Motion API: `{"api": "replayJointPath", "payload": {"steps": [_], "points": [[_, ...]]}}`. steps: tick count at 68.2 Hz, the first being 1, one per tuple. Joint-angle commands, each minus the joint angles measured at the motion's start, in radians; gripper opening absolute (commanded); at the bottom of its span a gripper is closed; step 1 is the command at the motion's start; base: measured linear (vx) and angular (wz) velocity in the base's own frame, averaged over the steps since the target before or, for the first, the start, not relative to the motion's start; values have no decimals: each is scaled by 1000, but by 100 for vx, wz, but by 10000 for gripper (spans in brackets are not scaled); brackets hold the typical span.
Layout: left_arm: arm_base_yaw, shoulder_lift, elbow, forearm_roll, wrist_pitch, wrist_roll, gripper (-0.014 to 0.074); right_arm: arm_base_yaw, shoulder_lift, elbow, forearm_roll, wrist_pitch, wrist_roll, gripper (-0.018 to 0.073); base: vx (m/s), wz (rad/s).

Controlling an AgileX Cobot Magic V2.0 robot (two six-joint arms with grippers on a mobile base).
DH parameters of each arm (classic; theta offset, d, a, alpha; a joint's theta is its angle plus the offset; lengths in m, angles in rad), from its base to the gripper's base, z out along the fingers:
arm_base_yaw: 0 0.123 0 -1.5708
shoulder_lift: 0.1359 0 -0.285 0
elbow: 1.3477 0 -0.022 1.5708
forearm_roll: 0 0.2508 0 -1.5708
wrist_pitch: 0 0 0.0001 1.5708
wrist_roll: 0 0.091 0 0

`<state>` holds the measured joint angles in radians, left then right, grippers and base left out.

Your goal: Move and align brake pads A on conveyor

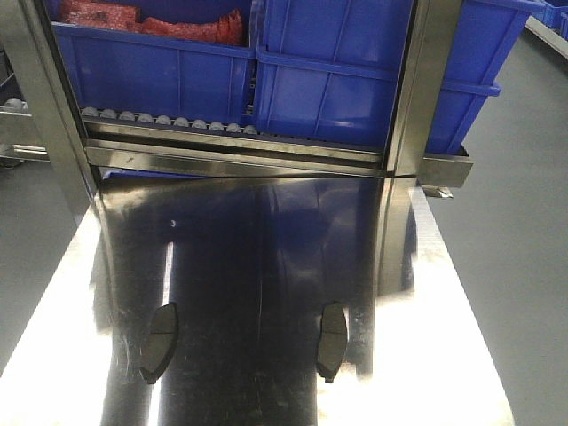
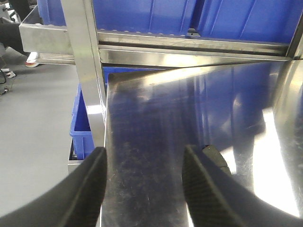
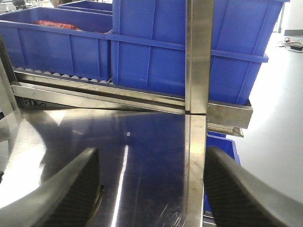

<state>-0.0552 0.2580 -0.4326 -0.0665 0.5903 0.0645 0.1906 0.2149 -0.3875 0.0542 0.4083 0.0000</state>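
Observation:
Two brake pads lie on the shiny steel table point(image 1: 266, 248), both dark grey, curved and standing lengthwise: a left pad point(image 1: 161, 341) and a right pad point(image 1: 332, 340). In the front view neither gripper shows. My left gripper point(image 2: 144, 153) is open over the table's left edge with bare steel between its fingers, and a pad point(image 2: 215, 158) peeks out behind its right finger. My right gripper point(image 3: 151, 156) is open near the table's right edge, holding nothing. A sliver of a pad point(image 3: 100, 195) shows beside its left finger. The conveyor is at the table's far end.
A steel rack with rollers point(image 1: 169, 120) stands at the table's far end and carries large blue bins point(image 1: 337, 80), one with red parts point(image 1: 151, 22). Upright steel posts point(image 1: 417, 89) flank it. Another blue bin point(image 2: 80, 127) sits on the floor left of the table.

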Motion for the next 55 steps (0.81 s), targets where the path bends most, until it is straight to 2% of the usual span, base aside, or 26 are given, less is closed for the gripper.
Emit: {"api": "replayJointPath", "payload": {"steps": [1, 45, 51, 55], "points": [[-3, 14, -21, -7, -73, -1, 363, -2, 11, -27, -4, -77, 0, 452, 0, 0], [-3, 14, -21, -7, -83, -1, 363, -2, 11, -27, -4, -77, 0, 452, 0, 0], [-3, 14, -20, -42, -86, -17, 363, -2, 11, -27, -4, -77, 0, 452, 0, 0], [-3, 23, -20, -36, -89, -21, 363, -2, 11, -27, -4, -77, 0, 452, 0, 0]]}}
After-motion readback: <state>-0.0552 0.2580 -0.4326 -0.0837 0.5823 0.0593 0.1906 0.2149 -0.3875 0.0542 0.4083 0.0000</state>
